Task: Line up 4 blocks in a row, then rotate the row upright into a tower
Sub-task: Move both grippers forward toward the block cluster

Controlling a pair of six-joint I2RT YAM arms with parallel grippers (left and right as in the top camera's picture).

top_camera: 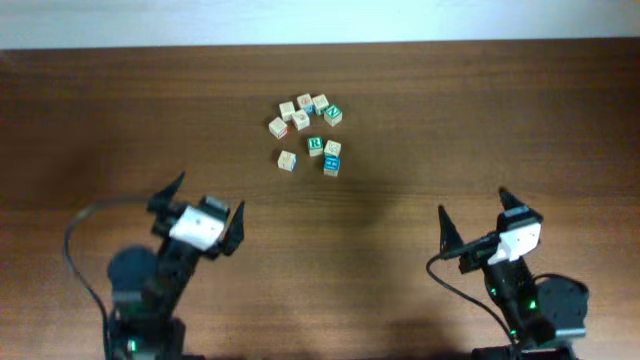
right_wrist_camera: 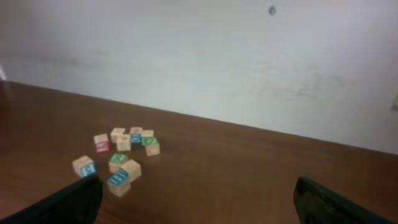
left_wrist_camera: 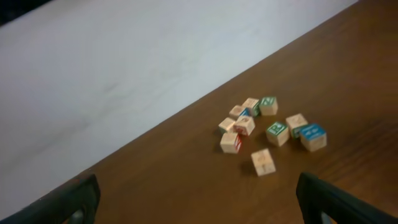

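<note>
Low in the overhead frame, the left gripper (top_camera: 209,194) at lower left and the right gripper (top_camera: 472,201) at lower right both stand with jaws spread wide and nothing between them, each well apart from the cubes. Further up the brown table (top_camera: 480,120), just above the frame's centre, lies a loose cluster of small wooden cubes. Along its lower edge sit the four blocks: the green "R" block (top_camera: 315,146), a plain pale block (top_camera: 332,149) just beside it on the right, the bright blue block (top_camera: 331,166) directly below that one, and a second pale block (top_camera: 287,160) a little apart at lower left. Above them lie the green "N" cube (top_camera: 333,114) at the cluster's upper right and the red-marked cubes (top_camera: 300,120) nearby. In the left wrist view, dark fingertips (left_wrist_camera: 74,202) frame the lower corners, with the cluster beyond them.
</note>
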